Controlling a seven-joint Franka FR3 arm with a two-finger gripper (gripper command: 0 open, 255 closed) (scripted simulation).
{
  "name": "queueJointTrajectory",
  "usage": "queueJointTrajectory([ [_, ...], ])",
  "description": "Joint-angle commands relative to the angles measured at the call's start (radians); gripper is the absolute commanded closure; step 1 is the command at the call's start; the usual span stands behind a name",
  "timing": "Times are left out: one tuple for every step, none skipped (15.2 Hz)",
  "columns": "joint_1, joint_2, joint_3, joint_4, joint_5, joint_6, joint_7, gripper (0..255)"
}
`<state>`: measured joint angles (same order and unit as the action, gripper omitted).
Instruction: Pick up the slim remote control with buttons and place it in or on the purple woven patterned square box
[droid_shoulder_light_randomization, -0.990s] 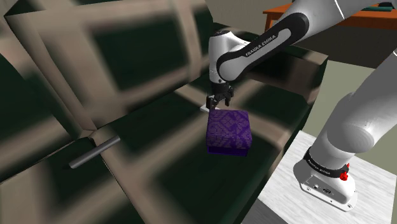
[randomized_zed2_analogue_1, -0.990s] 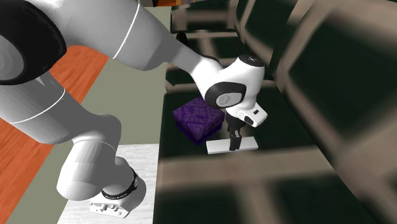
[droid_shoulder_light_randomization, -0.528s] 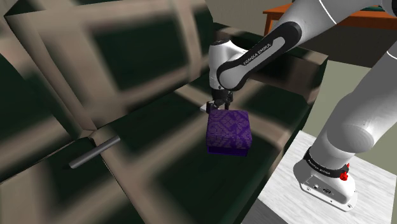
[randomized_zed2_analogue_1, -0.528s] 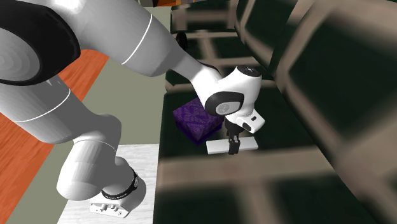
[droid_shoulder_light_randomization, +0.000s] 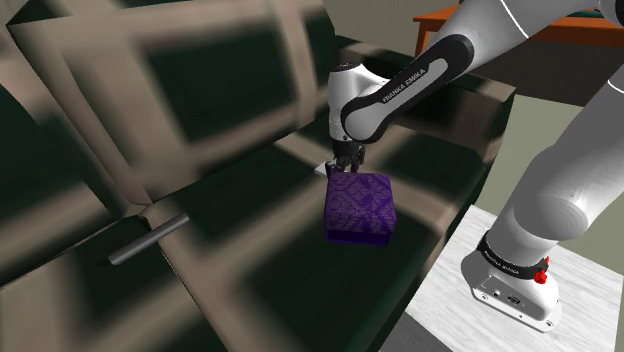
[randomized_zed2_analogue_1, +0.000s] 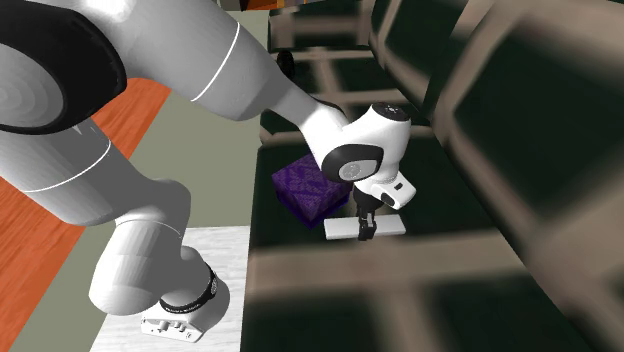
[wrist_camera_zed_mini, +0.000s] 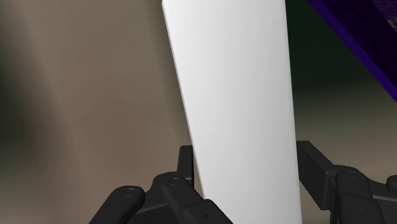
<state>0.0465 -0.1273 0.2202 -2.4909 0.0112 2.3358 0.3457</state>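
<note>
Wrist view: end effector clasps a plain white remote, buttons indiscernible; purple box beside it, cropped.

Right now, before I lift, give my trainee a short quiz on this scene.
1. True or false: the white remote control already lies on top of the purple woven box.
2. Which thing lies on the sofa seat toward the shoulder view's left? A) a grey rod B) a red cup C) a blue book
3. Fill in: in the wrist view the gripper is shut on the ____.
Key: 1 false, it lies on the seat beside the box; 2 A; 3 white remote control.
</note>
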Motion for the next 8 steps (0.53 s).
queueJointTrajectory([
  [0.000,0.000,0.000,0.000,0.000,0.000,0.000,255],
  [0.000,0.000,0.000,0.000,0.000,0.000,0.000,255],
  [0.000,0.000,0.000,0.000,0.000,0.000,0.000,255],
  [0.000,0.000,0.000,0.000,0.000,0.000,0.000,255],
  [0.000,0.000,0.000,0.000,0.000,0.000,0.000,255],
  [0.000,0.000,0.000,0.000,0.000,0.000,0.000,255],
  [0.000,0.000,0.000,0.000,0.000,0.000,0.000,255],
  [0.000,-0.010,-0.001,0.005,0.003,-0.015,-0.002,255],
])
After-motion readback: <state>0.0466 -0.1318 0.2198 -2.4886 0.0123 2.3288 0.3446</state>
